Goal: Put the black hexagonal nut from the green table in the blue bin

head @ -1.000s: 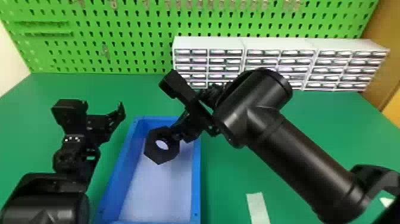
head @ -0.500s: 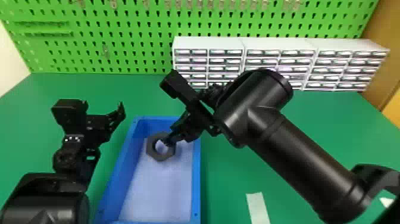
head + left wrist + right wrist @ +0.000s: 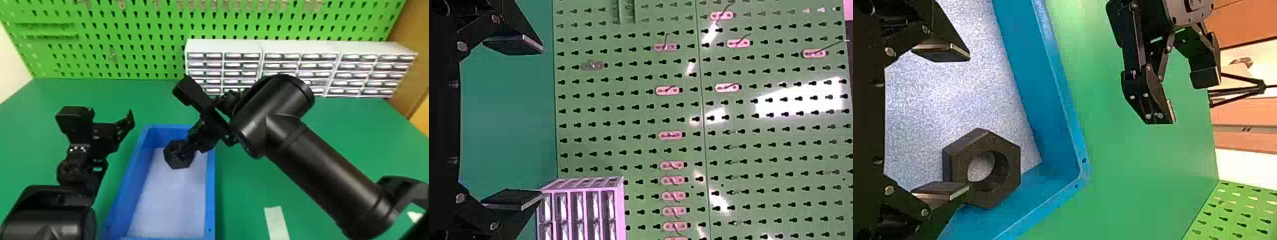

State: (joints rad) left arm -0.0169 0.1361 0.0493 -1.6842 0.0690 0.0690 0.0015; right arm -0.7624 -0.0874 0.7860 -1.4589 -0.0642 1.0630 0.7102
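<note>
The right gripper (image 3: 190, 146) is hanging over the blue bin (image 3: 211, 191), left of centre in the head view, its arm slanting in from the lower right. From where I'm standing, its fingers are standing wide apart, gripping nothing; one fingertip (image 3: 955, 190) is overlapping the nut's edge in the right wrist view, though I can't tell whether they're touching. The left gripper (image 3: 125, 127) is waiting at the left of the frame, well open and holding nothing. A pale strip (image 3: 277, 221) is lying at the bottom, right of centre, on the green table (image 3: 242, 191). The bin is running up from the bottom edge, and the black hexagonal nut (image 3: 174, 162) is sitting inside, near its far end. Behind, white drawer units (image 3: 223, 46) are lining the table's far side at upper right, and a green pegboard (image 3: 143, 41) is spanning the top.
</note>
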